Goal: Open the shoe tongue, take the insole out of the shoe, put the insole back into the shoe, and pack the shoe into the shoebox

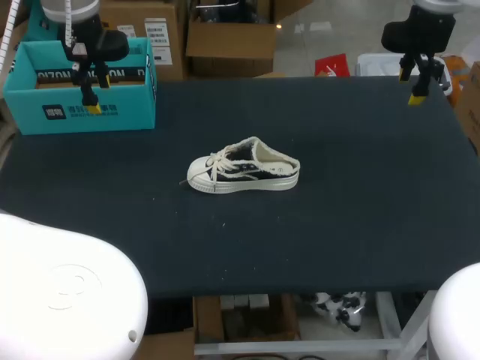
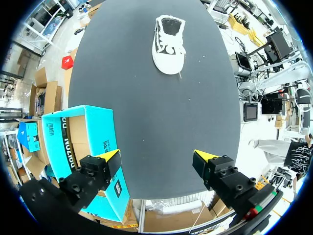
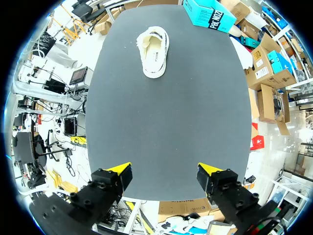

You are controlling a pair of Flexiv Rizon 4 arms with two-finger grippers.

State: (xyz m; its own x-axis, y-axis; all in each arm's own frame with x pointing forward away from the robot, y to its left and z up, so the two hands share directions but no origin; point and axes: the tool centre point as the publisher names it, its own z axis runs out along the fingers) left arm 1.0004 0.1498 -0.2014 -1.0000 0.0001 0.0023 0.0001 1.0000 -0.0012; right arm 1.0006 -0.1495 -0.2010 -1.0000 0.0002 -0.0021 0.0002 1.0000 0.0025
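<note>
Holds left gripper (image 2: 157,156) and right gripper (image 3: 165,170) spread apart, empty, well away from the shoe (image 1: 244,169), likely leaving its tongue (image 1: 231,160) reachable; shoebox (image 1: 79,94) open, well away too.

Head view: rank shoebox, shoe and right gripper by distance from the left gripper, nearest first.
1. shoebox: right by the left gripper, far left.
2. shoe: in the middle.
3. right gripper: far right, opposite side.
</note>
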